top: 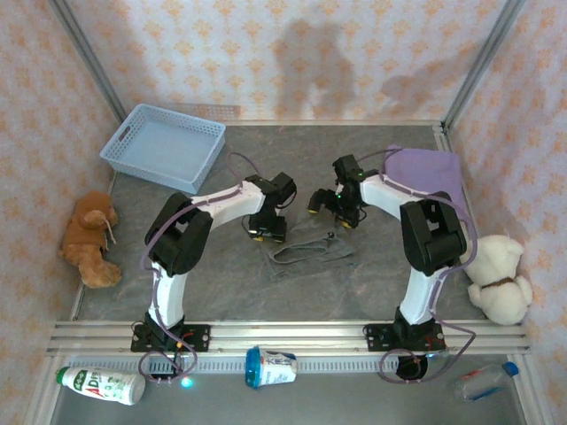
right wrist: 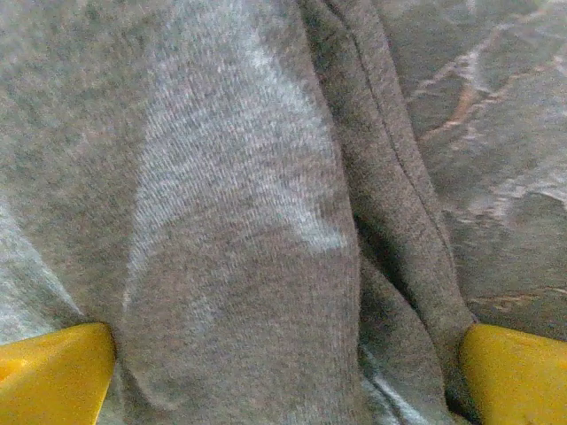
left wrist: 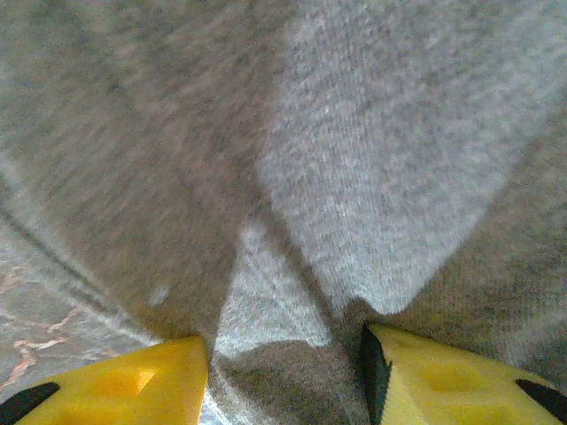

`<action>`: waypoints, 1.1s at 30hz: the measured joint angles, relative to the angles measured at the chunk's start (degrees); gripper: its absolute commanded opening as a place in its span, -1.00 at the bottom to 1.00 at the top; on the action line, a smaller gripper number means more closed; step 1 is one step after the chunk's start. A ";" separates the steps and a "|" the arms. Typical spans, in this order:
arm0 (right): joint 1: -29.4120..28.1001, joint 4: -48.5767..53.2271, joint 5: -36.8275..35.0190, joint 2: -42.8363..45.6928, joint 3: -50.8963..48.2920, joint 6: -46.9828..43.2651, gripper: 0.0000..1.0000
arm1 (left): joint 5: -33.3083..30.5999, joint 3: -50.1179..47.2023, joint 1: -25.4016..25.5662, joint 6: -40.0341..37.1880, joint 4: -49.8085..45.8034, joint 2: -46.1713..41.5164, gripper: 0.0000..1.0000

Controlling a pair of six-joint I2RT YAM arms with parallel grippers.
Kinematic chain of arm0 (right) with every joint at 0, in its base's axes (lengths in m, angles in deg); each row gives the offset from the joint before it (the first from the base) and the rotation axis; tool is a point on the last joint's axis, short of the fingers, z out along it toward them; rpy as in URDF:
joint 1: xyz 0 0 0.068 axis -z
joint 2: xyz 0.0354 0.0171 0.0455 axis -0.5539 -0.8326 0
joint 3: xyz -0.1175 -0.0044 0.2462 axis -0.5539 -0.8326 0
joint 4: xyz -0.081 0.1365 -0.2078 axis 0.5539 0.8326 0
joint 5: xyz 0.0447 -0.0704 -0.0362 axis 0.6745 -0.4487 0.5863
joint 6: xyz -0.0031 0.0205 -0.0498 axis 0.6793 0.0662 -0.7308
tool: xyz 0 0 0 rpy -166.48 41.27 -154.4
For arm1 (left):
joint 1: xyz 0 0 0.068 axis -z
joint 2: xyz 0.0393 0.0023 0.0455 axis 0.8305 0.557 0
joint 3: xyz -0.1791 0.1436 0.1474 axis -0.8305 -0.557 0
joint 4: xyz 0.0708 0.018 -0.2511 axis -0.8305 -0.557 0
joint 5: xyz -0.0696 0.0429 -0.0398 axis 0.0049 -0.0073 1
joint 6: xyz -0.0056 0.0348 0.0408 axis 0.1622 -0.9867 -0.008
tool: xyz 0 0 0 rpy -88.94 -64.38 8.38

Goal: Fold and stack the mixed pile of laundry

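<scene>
Grey knit top (right wrist: 239, 221) under left gripper (left wrist: 283, 376), fingers apart, and right gripper (right wrist: 288, 376), spread wider; lavender T-shirt (top: 434, 168) back right.

Non-task items, tabletop and surround.
Light blue plastic basket (top: 133, 133), far left corner of grey marbled table (top: 292, 155); brown plush toy (top: 89, 237) at left edge; cream plush toy (top: 499, 276) at right edge; near ledge, lying flat: white green-labelled bottle (top: 102, 385), blue-lidded cup (top: 270, 367), clear bottle (top: 483, 381).
</scene>
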 measured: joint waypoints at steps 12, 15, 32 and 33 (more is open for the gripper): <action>-3.10 -1.25 -2.51 -1.99 0.74 1.75 -0.69 | -0.31 -0.17 0.33 3.52 0.63 0.09 -0.01; -3.26 0.04 -3.72 -1.99 1.88 1.77 -1.00 | -0.57 0.44 0.33 4.28 0.39 0.15 0.01; 3.37 21.24 -21.18 -1.92 23.23 -4.63 -1.00 | -7.15 6.84 -5.81 8.35 -2.01 -3.85 0.47; 4.52 22.45 -22.99 -1.92 24.96 -5.05 -1.00 | -7.76 6.75 -6.05 8.35 -2.60 -3.91 0.47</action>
